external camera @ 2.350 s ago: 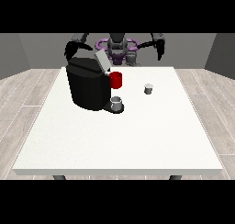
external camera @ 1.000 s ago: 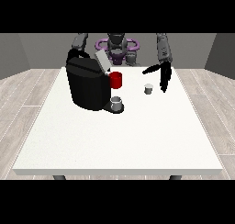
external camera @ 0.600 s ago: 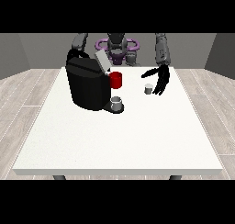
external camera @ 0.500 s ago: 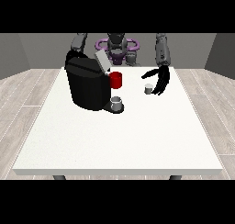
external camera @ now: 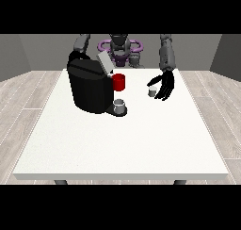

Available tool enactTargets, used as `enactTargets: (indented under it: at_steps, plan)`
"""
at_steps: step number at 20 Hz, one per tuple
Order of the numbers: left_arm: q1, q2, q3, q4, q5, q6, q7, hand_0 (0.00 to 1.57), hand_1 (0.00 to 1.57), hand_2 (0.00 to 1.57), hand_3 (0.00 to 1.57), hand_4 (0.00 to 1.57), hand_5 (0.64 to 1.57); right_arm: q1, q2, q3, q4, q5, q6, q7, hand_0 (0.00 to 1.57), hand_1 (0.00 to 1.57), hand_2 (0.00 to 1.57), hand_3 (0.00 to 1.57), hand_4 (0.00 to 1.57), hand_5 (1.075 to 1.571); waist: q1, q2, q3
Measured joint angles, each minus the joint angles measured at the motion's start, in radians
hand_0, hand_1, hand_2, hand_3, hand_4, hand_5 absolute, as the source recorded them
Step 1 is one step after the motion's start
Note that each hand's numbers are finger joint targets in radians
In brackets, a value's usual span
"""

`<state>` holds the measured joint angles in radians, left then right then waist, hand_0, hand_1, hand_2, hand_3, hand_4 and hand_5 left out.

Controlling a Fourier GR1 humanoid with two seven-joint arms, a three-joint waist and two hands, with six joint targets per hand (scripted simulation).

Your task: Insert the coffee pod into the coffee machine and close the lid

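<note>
The coffee pod [external camera: 151, 92], a small grey cup, stood on the white table [external camera: 122, 139] right of centre in the frame, well apart from the black coffee machine [external camera: 92, 86] at centre left. The machine's lid [external camera: 104, 64] was tilted up and open, a red part [external camera: 119, 82] showed on its front, and a grey cup [external camera: 120, 104] sat on its base

The hand at the view's right [external camera: 164, 86] hung just beside the pod, on its right side, fingers spread wide and pointing down, thumb reaching toward the pod; it held nothing, and whether it touched the pod could not be told

The step in hand looked to be the grasp. To do it well, the hand probably needed to settle so the pod sat between thumb and fingers before curling in, since a small upright cup could tip or slide if nudged from one side only. Lifting it level would suit the carry to the open lid

The hand at the view's left was hidden behind the machine
</note>
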<state>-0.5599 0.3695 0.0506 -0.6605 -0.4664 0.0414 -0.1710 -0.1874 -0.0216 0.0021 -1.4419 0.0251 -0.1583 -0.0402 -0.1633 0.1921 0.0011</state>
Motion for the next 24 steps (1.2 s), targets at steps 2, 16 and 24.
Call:
enactTargets:
  at_steps: [2,16,24]
  plan:
    - [-0.012,0.001,0.0,0.008,-0.016,0.022,-0.019,0.72,0.72,0.86,0.65,0.23,1.571,-0.006,-0.002,-0.014,0.015,-0.009,0.002,-0.02,0.0,0.0,0.0,0.0,0.5,1.571,0.006,0.006,0.0002]
    - [-0.087,0.008,-0.017,0.103,-0.138,0.143,-0.057,1.17,1.17,1.29,1.18,0.41,1.571,-0.044,0.001,-0.013,0.019,-0.03,-0.014,-0.004,0.0,0.0,0.0,0.0,0.45,1.571,-0.004,0.027,0.0009]
    - [-0.131,0.011,-0.02,0.1,-0.143,0.078,-0.119,1.4,1.4,1.42,1.36,0.6,1.571,-0.027,-0.01,-0.029,0.034,-0.049,0.002,0.017,0.0,0.0,0.0,0.0,0.49,1.571,0.001,-0.013,-0.0011]
